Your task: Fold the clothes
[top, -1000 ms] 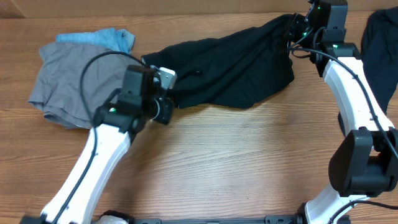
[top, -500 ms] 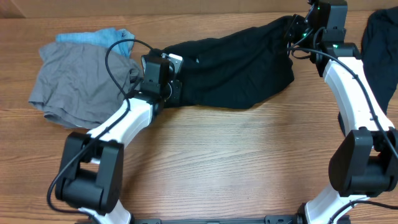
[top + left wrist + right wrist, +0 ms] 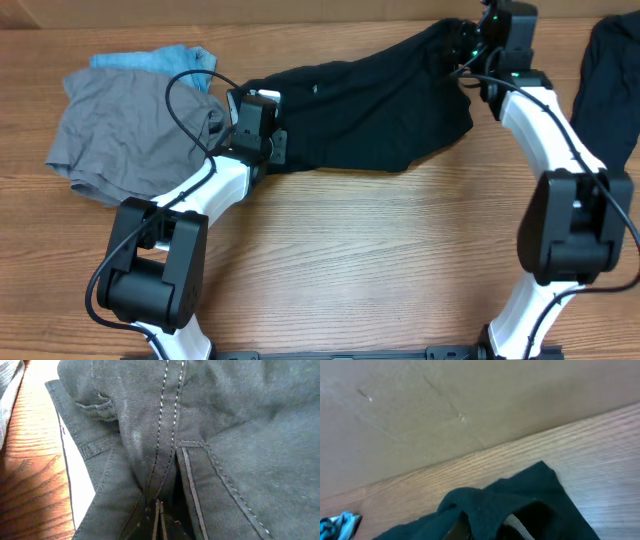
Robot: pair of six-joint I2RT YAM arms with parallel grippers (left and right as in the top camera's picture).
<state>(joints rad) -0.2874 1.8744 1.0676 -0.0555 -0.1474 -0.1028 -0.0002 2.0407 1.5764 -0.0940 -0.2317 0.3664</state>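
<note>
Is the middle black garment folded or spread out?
Spread out: the black garment lies stretched between the left gripper and right gripper, each shut on one end.

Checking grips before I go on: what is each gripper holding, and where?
Both hold the black garment: the left gripper pinches its stitched seam at the left end, the right gripper its far right corner.

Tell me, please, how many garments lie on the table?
4: light-blue garment top left, grey garment beside it, black garment centre, second black garment at right edge; others may be hidden.
</note>
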